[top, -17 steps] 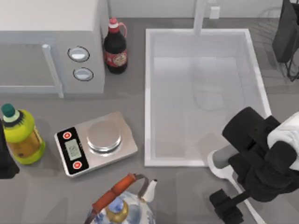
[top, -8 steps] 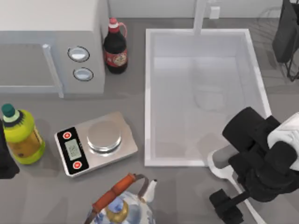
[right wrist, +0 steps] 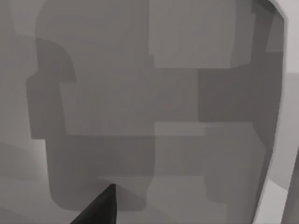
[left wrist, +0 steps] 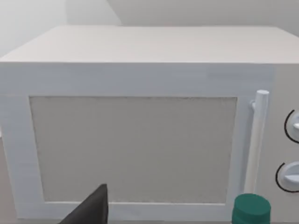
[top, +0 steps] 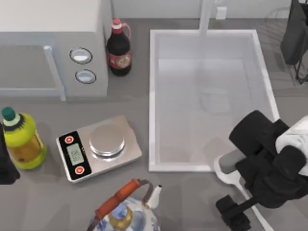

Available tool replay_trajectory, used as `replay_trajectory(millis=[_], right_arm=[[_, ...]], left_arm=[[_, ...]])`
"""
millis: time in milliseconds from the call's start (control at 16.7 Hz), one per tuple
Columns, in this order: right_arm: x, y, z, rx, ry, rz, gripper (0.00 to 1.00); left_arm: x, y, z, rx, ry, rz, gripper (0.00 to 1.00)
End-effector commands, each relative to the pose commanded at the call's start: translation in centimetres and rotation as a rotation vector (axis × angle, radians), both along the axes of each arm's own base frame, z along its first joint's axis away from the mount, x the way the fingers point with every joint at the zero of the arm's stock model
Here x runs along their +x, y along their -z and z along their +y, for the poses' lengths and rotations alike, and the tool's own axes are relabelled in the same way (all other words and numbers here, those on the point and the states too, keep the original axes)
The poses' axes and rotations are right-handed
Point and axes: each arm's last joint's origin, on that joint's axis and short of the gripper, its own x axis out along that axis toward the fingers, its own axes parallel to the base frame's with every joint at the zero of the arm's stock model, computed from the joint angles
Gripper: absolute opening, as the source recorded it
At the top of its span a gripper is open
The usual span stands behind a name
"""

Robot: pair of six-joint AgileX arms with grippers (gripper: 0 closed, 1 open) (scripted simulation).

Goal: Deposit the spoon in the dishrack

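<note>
In the top view, the spoon lies on the grey counter at the lower right of the frame, its bowl just beside the near right corner of the sink basin and its thin handle running down and right under the right arm. The right gripper sits directly over that handle, but the arm's black bulk hides the fingers, so I cannot tell whether they are apart or clamped on the spoon. The dishrack shows faintly at the upper right corner, well apart from the spoon. The likely trouble: a thin, flat handle on a hard counter may slip or pivot when pinched, and a loose hold could drop the spoon into the basin on the way across. The left gripper rests parked at the far left edge beside the yellow bottle; its state is likewise hidden.
</note>
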Motion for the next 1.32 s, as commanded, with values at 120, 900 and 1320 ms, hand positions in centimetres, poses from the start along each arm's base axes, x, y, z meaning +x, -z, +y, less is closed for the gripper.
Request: replay_trajectory(millis=[120,900,1320], right_arm=[[0.0,0.0,0.0,0.000,0.000,0.000,0.00],[1.9,-10.5,1.7,0.023,-0.003,-0.007,0.00],[0.3,-20.9,0.4,0.024,-0.004,-0.007,0.00]], left_arm=[[0.0,0.0,0.0,0.000,0.000,0.000,1.00],[0.0,0.0,0.0,0.000,0.000,0.000,1.00],[0.0,0.0,0.0,0.000,0.000,0.000,1.00]])
